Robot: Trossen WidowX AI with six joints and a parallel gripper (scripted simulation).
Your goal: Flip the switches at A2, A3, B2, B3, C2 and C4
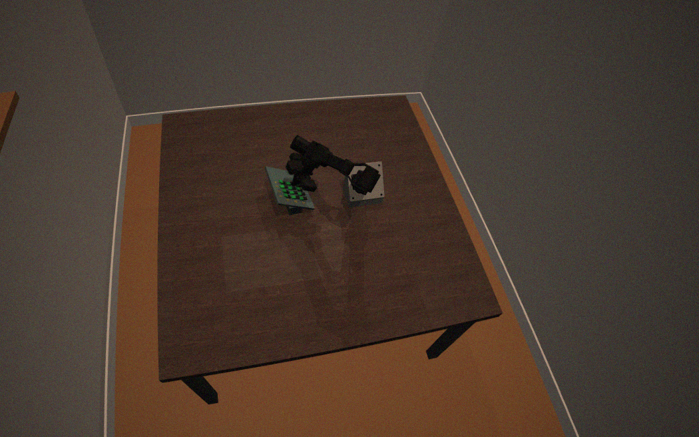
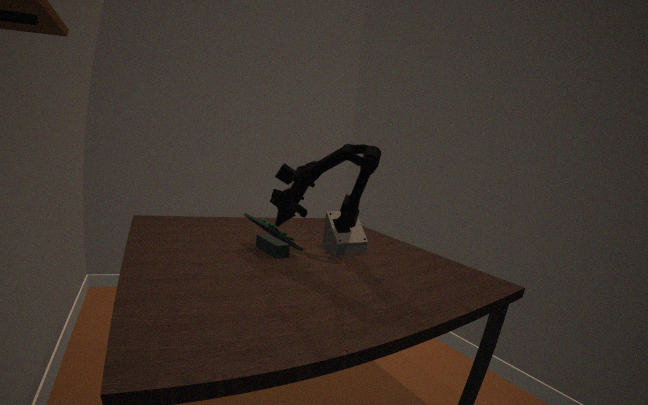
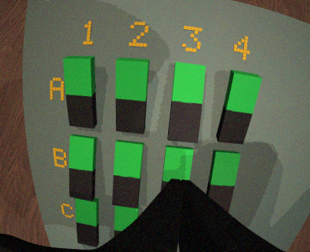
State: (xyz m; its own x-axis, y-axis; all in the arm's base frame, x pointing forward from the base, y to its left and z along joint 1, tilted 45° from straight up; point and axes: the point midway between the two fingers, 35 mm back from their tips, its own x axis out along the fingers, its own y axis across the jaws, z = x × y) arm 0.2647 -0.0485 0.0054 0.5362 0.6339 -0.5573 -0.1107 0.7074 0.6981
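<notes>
Closed gripper hanging over the lower middle of the switch panel, its tip at the B3 switch.

Going left to right in the wrist view, the grey-green switch panel (image 3: 273, 127) is lying tilted on the wooden table (image 3: 8, 112), with orange column numbers 1 to 4 along its far edge and row letters A, B, C down its left side. The A1 switch (image 3: 80, 92), A2 switch (image 3: 132, 95), A3 switch (image 3: 188, 101) and A4 switch (image 3: 239, 107) are each showing a green far half and a dark near half. In the row below, the B2 switch (image 3: 127, 173) is standing just left of the gripper (image 3: 177, 224), whose fingers are pressed together on nothing and are covering the near half of the B3 switch (image 3: 177, 163). Row C is showing only at columns 1 and 2.
</notes>
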